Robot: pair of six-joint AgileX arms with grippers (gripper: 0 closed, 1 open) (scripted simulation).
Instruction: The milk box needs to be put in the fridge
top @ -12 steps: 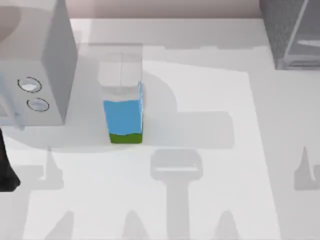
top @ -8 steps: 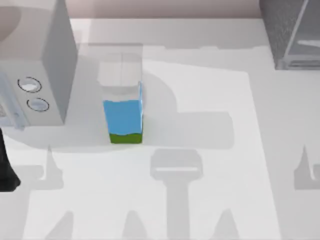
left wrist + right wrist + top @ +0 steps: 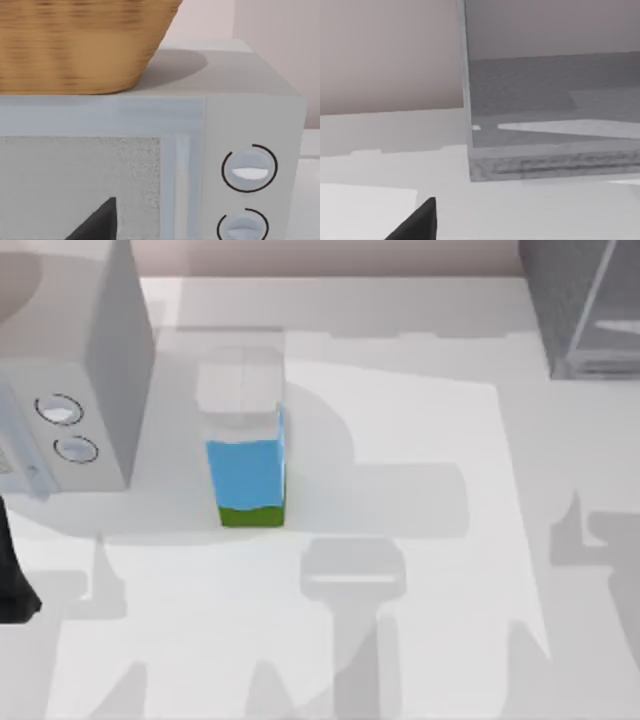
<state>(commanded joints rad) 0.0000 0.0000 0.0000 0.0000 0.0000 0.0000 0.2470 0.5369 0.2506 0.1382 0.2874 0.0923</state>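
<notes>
The milk box [image 3: 246, 470] stands upright on the table left of centre, with a white folded top, blue sides and a green band at its base. Nothing touches it. The fridge [image 3: 580, 302], a dark grey speckled cabinet with a lighter framed door panel, sits at the far right corner. It also looms close in the right wrist view as the fridge [image 3: 550, 115]. A dark edge of my right gripper [image 3: 419, 223] faces it there. A dark edge of my left gripper [image 3: 99, 224] faces the pale box with dials, and my left arm [image 3: 10, 580] shows at the left edge.
A pale grey box with two round dials [image 3: 75, 370] stands at the far left, just left of the milk box. A wicker basket [image 3: 75, 45] rests on top of it. Arm shadows fall across the table's near half.
The shadow at the table's right side has shifted left and away from the front edge and has grown, so my right arm has moved. The milk box and left arm stay put.
</notes>
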